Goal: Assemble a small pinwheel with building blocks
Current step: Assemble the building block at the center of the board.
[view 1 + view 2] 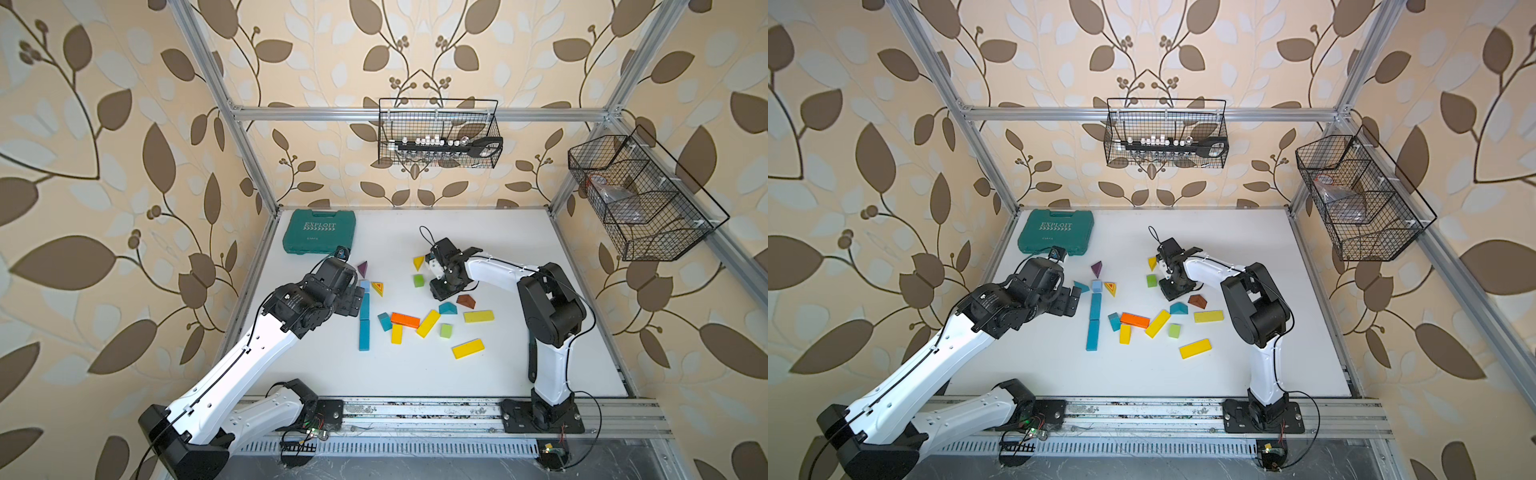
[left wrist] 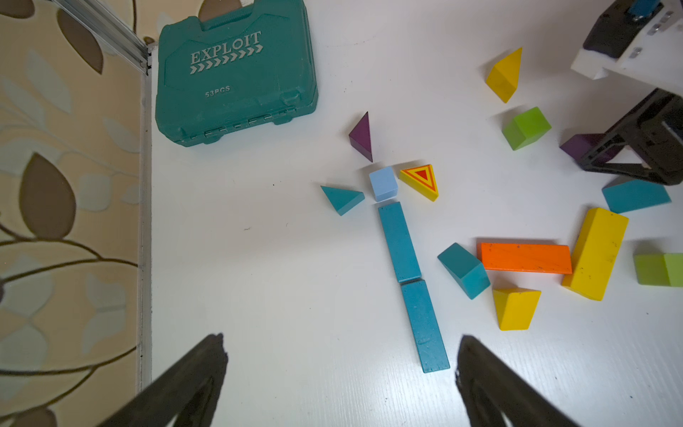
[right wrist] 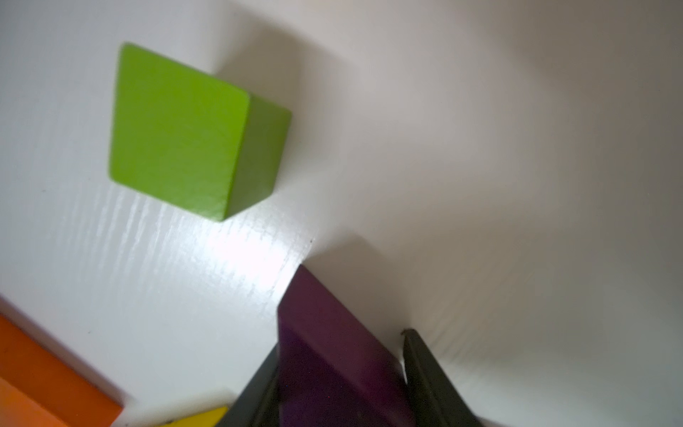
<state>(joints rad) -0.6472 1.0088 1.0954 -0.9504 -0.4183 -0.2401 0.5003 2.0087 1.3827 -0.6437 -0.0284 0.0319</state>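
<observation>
Building blocks lie on the white table (image 1: 415, 374). A pale blue cube (image 2: 383, 183) tops two teal bars (image 2: 399, 242) laid end to end. Round the cube lie a purple wedge (image 2: 362, 136), a teal wedge (image 2: 342, 197) and a yellow-and-red triangle (image 2: 421, 181). My left gripper (image 2: 342, 340) hovers open and empty beside the lower bar (image 2: 425, 325). My right gripper (image 3: 342, 342) points down at the table, shut on a purple block (image 3: 325, 332) near a green cube (image 3: 184, 136). A top view shows this gripper (image 1: 442, 291) hiding the block.
A teal tool case (image 1: 319, 231) lies at the back left. Loose blocks sit mid-table: an orange bar (image 1: 405, 320), yellow bars (image 1: 428, 323), a brown wedge (image 1: 466, 300), a second green cube (image 1: 446, 330). Wire baskets (image 1: 438, 133) hang on the walls.
</observation>
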